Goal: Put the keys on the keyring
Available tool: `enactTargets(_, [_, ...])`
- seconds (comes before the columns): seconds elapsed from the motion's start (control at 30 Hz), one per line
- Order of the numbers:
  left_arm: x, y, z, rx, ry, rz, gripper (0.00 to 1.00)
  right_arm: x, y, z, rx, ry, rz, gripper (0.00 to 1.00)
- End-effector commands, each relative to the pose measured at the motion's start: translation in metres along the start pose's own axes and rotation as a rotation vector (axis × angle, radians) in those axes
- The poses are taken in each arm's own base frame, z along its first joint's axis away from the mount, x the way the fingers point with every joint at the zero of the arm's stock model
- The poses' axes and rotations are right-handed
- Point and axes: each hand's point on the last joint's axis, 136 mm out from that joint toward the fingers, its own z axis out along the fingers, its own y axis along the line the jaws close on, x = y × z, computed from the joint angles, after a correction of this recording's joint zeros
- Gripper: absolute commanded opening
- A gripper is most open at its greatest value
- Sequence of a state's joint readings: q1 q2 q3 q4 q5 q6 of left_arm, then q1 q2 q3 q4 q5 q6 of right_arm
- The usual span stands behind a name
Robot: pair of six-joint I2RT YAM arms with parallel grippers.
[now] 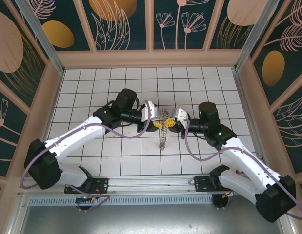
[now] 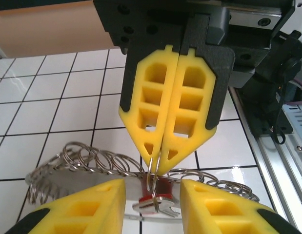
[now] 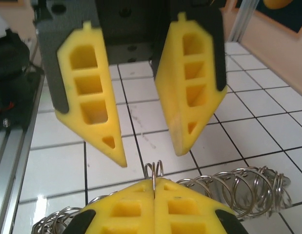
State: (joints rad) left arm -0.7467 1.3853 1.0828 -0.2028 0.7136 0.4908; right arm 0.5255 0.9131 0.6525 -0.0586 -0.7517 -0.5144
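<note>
The keyring (image 2: 92, 161) (image 1: 163, 139) is a grey metal strip fringed with many small silvery split rings, hanging in the air between the two grippers. My right gripper (image 3: 154, 181) is shut on one of these small rings, which sticks up between its fingertips. In the left wrist view the right gripper (image 2: 158, 168) points down with that ring pinched. A key (image 2: 155, 204) with a red head hangs from the ring. My left gripper (image 2: 152, 190) stands open, one finger on each side of the key and not touching it. The left gripper (image 3: 151, 158) faces the right one, fingers spread.
White tiled floor (image 1: 141, 83) lies under both arms, fenced by wooden walls (image 1: 146, 57) at the back and sides. Purple cables (image 1: 126, 134) loop along both arms. An aluminium rail (image 1: 151, 183) carries the arm bases at the near edge.
</note>
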Motion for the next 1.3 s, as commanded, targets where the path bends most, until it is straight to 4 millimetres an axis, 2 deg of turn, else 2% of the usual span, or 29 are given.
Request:
enactTargets(0.0, [-0.012,-0.004,-0.003,0.02,-0.064,-0.007,0.36,-0.041,-0.004,-0.009,0.036,-0.197,-0.02,0.0])
enactTargets(0.2, [-0.021,-0.003,0.0,0.041,-0.113,-0.013,0.35,-0.047,0.0,-0.014,0.047,-0.292,-0.001,0.0])
enactTargets(0.27, [-0.024,-0.001,0.0,0.039,-0.125,-0.005,0.32,-0.046,0.002,-0.014,0.041,-0.294,-0.004,0.0])
enactTargets(0.4, [-0.027,0.0,0.0,0.037,-0.123,0.007,0.14,-0.045,0.005,-0.015,0.038,-0.297,-0.017,0.0])
enactTargets(0.47, [-0.023,0.001,0.0,0.033,-0.102,0.017,0.0,-0.042,0.006,-0.015,0.033,-0.278,-0.027,0.0])
enactTargets(0.6, [-0.017,0.006,-0.002,0.0,-0.041,0.039,0.0,-0.02,0.007,-0.008,0.01,-0.118,-0.076,0.0])
enactTargets(0.63, [-0.014,0.008,-0.003,-0.015,-0.012,0.043,0.0,-0.013,0.006,-0.008,0.012,-0.064,-0.091,0.1])
enactTargets(0.67, [-0.011,0.011,-0.004,-0.029,0.015,0.049,0.0,-0.007,0.006,-0.008,0.006,-0.013,-0.112,0.15])
enactTargets(0.73, [-0.004,0.01,-0.005,-0.024,0.072,0.068,0.0,0.003,0.003,-0.009,0.007,0.075,-0.147,0.22])
enactTargets(0.8, [0.002,0.012,-0.006,-0.021,0.118,0.088,0.0,0.009,-0.002,-0.009,0.009,0.144,-0.168,0.23])
enactTargets(0.93, [0.015,0.012,-0.005,0.003,0.2,0.099,0.0,0.01,-0.008,-0.005,-0.02,0.206,-0.181,0.27])
enactTargets(1.07, [0.008,0.009,-0.004,0.029,0.173,0.109,0.0,0.008,-0.013,0.001,-0.035,0.215,-0.181,0.34])
enactTargets(1.27, [0.003,0.009,-0.001,0.05,0.147,0.092,0.0,0.003,-0.012,0.008,-0.065,0.187,-0.176,0.3])
